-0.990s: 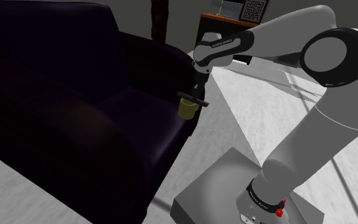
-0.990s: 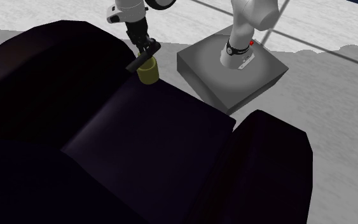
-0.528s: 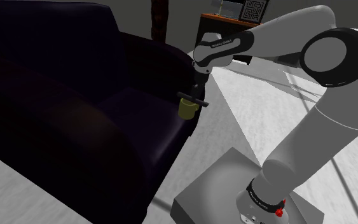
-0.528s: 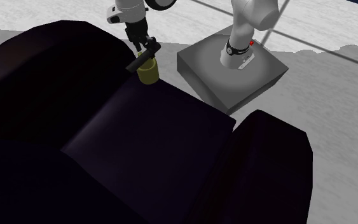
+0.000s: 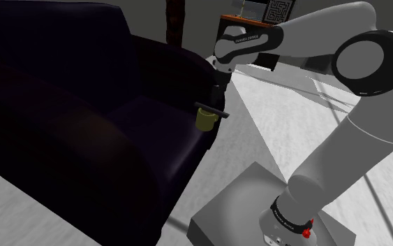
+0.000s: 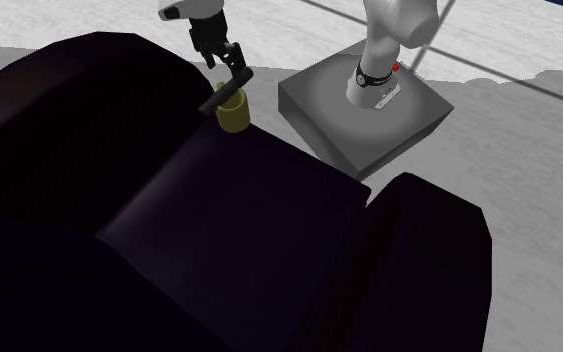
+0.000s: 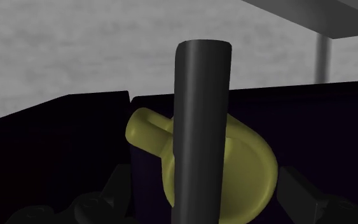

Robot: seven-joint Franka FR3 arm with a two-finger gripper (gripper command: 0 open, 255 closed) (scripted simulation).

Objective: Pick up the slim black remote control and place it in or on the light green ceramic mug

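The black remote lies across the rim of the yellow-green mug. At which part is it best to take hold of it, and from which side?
Grip the remote at its middle, across its narrow width, coming straight down from above. It is a slim bar lying flat on the mug's rim, so its long sides are free, and a middle hold should keep it balanced.

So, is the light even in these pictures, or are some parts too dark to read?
Uneven. Shoulder view: the sofa is almost black, its cushions hardly separate, while the floor is bright. Second exterior view: the yellow-green mug stands out sharply against the dark seat. Wrist view: the remote lying across the mug shows a pale sheen along its length.
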